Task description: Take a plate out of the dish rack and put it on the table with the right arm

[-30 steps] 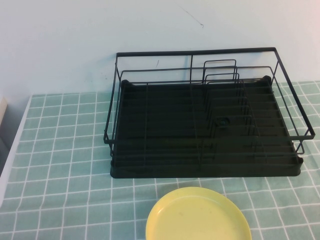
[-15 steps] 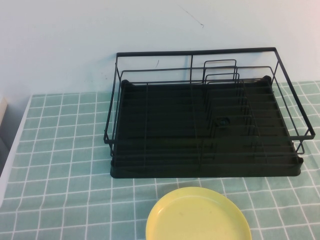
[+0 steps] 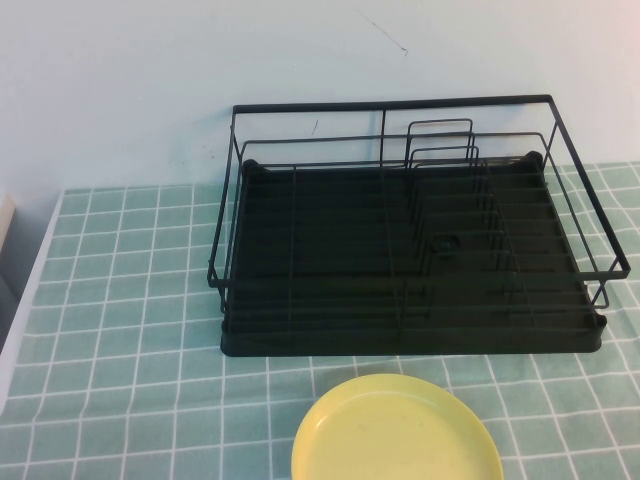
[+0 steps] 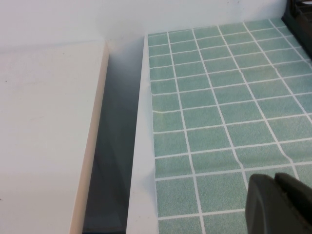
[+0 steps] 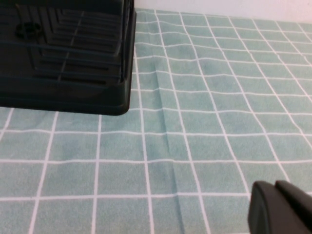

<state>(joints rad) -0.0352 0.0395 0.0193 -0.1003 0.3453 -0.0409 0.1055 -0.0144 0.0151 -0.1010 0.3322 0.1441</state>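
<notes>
The yellow plate (image 3: 396, 432) lies flat on the green grid table (image 3: 130, 300), just in front of the black dish rack (image 3: 410, 240); its near edge is cut off by the high view. The rack holds no plates. Neither arm shows in the high view. My left gripper (image 4: 278, 181) is shut and empty, well above the table's left edge. My right gripper (image 5: 279, 188) is shut and empty, over bare cloth to the right of the rack's corner (image 5: 97, 73). The plate does not show in either wrist view.
A pale wall stands behind the rack. In the left wrist view a gap (image 4: 114, 146) separates the table edge from a white surface (image 4: 44, 136) beside it. The rack's corner (image 4: 302, 14) shows at that view's edge.
</notes>
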